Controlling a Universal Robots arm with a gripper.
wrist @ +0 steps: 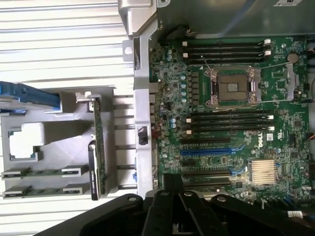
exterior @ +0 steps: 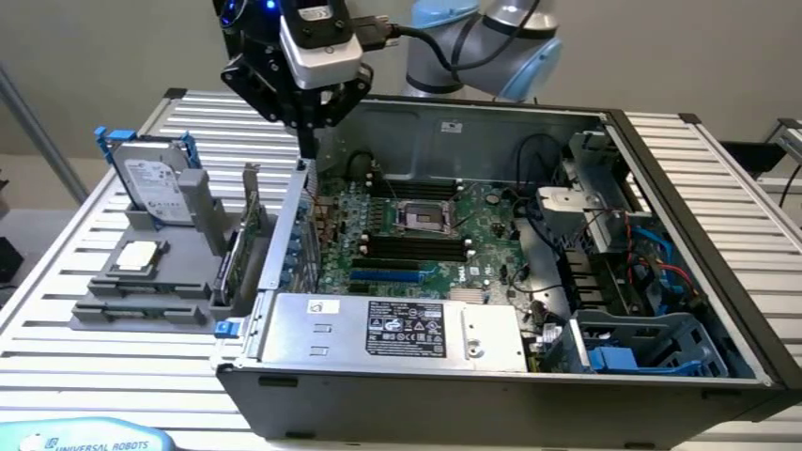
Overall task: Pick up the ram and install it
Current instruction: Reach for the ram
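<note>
Grey holder [exterior: 100,315] with the ram lying in it; the claw [exterior: 307,127] hangs closed and empty over the computer case [exterior: 501,413].

On the exterior view's left, the holder carries an upright hard drive [exterior: 153,183] and a square processor chip [exterior: 138,256]. One ram stick [wrist: 43,172] and a second ram stick [wrist: 43,191] lie flat side by side in it, untouched. A green card [wrist: 98,142] stands upright at the holder's edge beside the case. The black claw is above the case's left wall, well apart from both sticks, with nothing between its fingers. Further right, the motherboard [exterior: 489,211] lies in the open case with bare black memory slots [exterior: 414,246].
</note>
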